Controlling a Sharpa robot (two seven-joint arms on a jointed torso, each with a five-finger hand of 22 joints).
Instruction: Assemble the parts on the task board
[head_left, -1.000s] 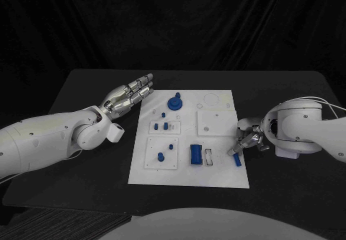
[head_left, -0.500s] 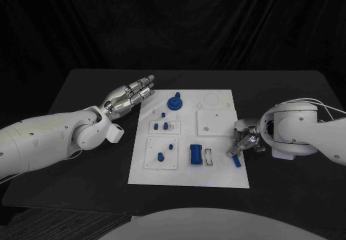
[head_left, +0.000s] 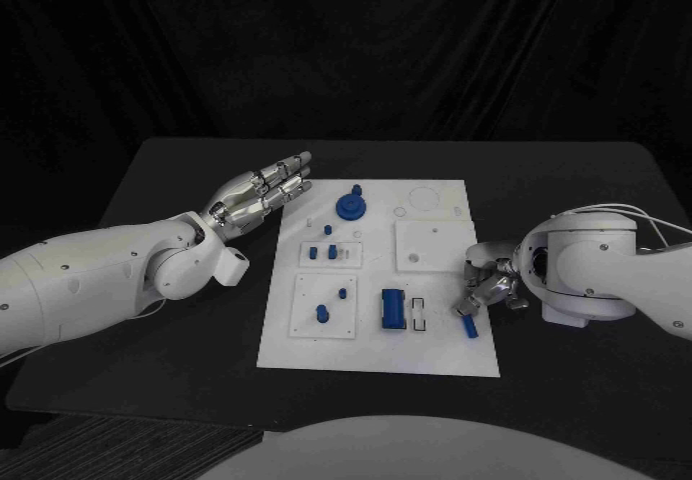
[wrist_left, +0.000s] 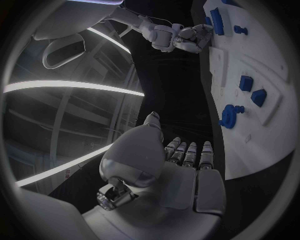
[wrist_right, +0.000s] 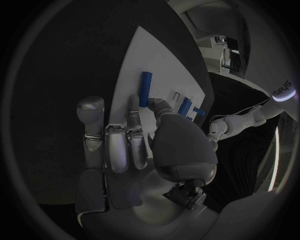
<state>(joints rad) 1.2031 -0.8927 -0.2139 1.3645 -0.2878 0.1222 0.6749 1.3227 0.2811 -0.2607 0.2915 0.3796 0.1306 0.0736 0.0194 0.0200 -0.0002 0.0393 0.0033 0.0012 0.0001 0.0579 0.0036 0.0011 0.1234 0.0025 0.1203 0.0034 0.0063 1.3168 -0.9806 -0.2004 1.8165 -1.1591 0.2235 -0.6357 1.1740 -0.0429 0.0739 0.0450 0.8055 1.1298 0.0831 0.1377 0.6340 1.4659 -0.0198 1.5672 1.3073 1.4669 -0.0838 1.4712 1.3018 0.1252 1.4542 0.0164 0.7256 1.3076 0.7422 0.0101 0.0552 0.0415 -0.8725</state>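
Note:
The white task board (head_left: 378, 340) lies mid-table. My right hand (head_left: 490, 285) is at the board's right edge. Its thumb and a finger pinch one end of a short blue bar (head_left: 469, 325); the bar's far end sits low over the board. In the right wrist view the blue bar (wrist_right: 145, 89) points away from the fingertips (wrist_right: 133, 100) over the board (wrist_right: 128, 65). A blue block (head_left: 391, 308) stands beside a narrow slot (head_left: 418, 314). My left hand (head_left: 260, 190) hovers flat with straight fingers, holding nothing, off the board's far left corner.
A blue gear (head_left: 349, 207) sits at the board's far end, and small blue pegs (head_left: 329, 250) stand in the left-hand plates. A square white plate (head_left: 433, 245) lies far right on the board. The left wrist view shows the gear (wrist_left: 231, 116) and the right hand (wrist_left: 187, 37).
My right hand has edged nearer the front and slightly inward with the blue bar, and its forearm has turned. The left hand has not moved.

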